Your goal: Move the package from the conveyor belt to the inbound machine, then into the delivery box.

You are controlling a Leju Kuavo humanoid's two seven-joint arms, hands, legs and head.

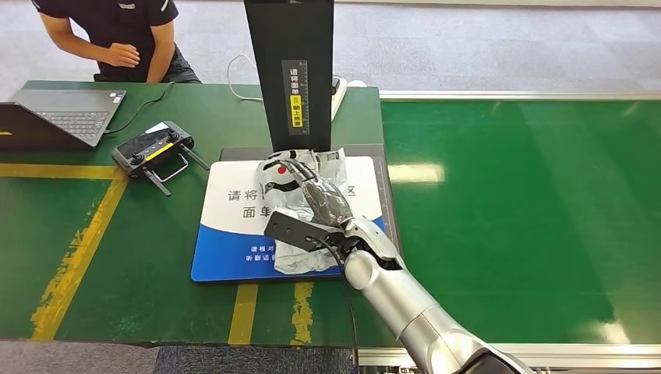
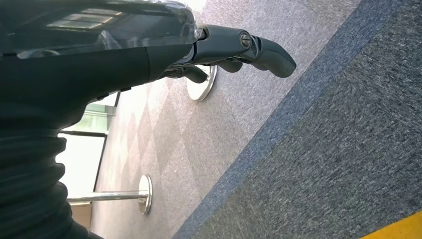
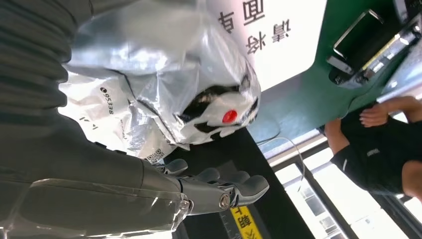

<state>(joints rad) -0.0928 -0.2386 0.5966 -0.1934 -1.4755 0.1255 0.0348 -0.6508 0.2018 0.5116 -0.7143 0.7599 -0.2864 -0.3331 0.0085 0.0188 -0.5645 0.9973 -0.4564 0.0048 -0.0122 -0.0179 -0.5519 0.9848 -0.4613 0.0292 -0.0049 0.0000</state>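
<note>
The package (image 1: pixel 300 204), a crinkled silver bag, lies on the machine's pad (image 1: pixel 226 234) below the scanner post (image 1: pixel 290 74), the right hand (image 1: pixel 316 195) moving over it; whether the fingers actually clamp it cannot be told. The left hand (image 2: pixel 234 47) hangs empty, fingers loosely apart. Best to settle the bag flat under the scanner before gripping it for the box.

a crinkly glossy silver plastic package (image 1: pixel 300 204) lies on a smooth printed mat (image 1: pixel 226 234), beside a glossy green belt (image 1: pixel 530 210).
</note>
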